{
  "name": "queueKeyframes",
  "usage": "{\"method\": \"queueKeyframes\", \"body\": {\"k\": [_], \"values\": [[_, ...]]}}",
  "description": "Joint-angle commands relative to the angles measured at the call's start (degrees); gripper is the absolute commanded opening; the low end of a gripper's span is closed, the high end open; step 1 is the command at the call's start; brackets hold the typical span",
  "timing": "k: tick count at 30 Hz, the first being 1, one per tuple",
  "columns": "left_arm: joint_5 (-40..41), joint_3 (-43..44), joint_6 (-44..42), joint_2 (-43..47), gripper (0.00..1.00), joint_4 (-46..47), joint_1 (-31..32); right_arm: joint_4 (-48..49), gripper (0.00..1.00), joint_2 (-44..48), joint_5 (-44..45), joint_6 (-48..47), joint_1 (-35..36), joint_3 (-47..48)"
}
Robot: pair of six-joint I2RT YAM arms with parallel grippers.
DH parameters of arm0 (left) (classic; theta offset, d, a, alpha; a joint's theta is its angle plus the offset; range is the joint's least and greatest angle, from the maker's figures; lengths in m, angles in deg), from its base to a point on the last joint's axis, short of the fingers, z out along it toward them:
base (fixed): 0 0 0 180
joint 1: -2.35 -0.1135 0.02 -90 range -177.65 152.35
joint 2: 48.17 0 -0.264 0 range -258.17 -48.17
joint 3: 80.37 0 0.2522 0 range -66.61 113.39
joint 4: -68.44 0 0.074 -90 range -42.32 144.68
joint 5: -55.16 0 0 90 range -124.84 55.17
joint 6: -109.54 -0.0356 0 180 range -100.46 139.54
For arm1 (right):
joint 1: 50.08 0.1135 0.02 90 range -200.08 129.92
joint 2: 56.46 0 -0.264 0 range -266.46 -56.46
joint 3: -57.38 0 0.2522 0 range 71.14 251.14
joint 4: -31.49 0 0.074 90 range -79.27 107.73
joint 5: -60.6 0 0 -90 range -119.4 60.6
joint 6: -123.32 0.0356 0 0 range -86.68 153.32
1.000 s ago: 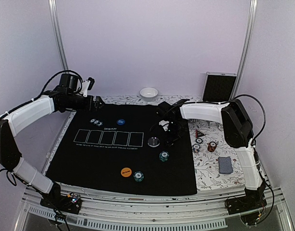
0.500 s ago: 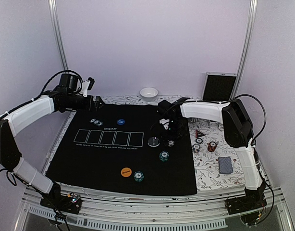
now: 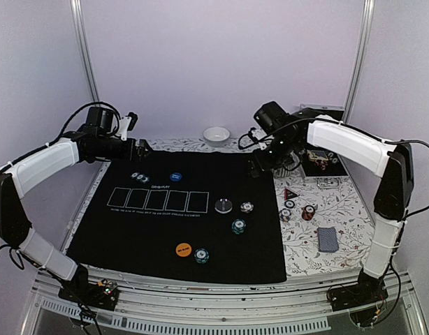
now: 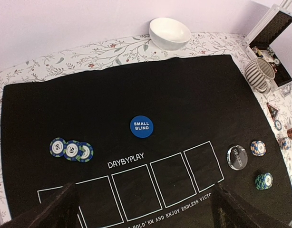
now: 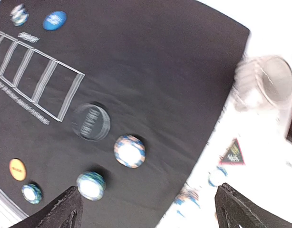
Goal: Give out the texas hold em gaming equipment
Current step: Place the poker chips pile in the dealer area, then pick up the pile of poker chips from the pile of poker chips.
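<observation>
In the view from above, the right arm (image 3: 340, 143) was a second ago low over the black mat (image 3: 131, 237), just beside the clear dealer button (image 3: 223, 206). Now it is lifted away, well behind the button, and its jaws, which were nearly closed, stand wide open and hold nothing. An orange-and-white striped chip (image 3: 247, 206) now lies just right of the button, where no chip was before, so I judge that one more chip is delivered. The left arm (image 3: 47, 164) has not moved; it hangs far left of the button, jaws open and empty. In the left wrist view the same chip (image 4: 257, 147) lies flat near the button (image 4: 237, 157), not touching it. In the right wrist view, a little blurred, this chip (image 5: 129, 151) lies free beside the button (image 5: 91, 122), and the two fingers (image 5: 60, 211) are spread with nothing between. Other chips (image 3: 309, 213), the red triangular marker (image 3: 291, 193) and the cards (image 3: 328, 239) wait on the desk (image 3: 347, 202) right of the button, so the distribution seems not finished.
</observation>
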Motion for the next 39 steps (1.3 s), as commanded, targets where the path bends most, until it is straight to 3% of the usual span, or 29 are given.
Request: {"method": "queueKeyframes", "body": {"k": [1, 11, 16, 25, 32, 39], "values": [[-0.5, -0.5, -0.8, 0.9, 0.98, 0.2, -0.5, -2.2, 0.99, 2.0, 1.9, 3.5, -2.6, -12.1], [-0.6, -0.5, -0.7, 0.8, 0.98, 0.1, -0.5, 2.0, 0.99, 1.4, -1.8, 5.5, -5.3, -24.1], [-0.5, -0.5, -0.8, 0.8, 0.98, 0.1, -0.5, 3.8, 0.83, 0.3, -3.2, 4.7, -6.3, -25.2], [-0.4, -0.5, -0.9, 0.6, 0.98, 0.0, -0.5, 4.1, 0.72, -1.8, -1.8, 4.6, -7.9, -26.7], [-0.2, -0.5, -1.0, 0.7, 0.98, 0.0, -0.5, 4.2, 0.57, -2.1, -1.9, 4.3, -7.9, -27.4], [-0.2, -0.5, -1.0, 0.8, 0.98, 0.0, -0.6, 3.5, 0.25, -1.6, -1.6, 4.3, -8.1, -27.0]]}}
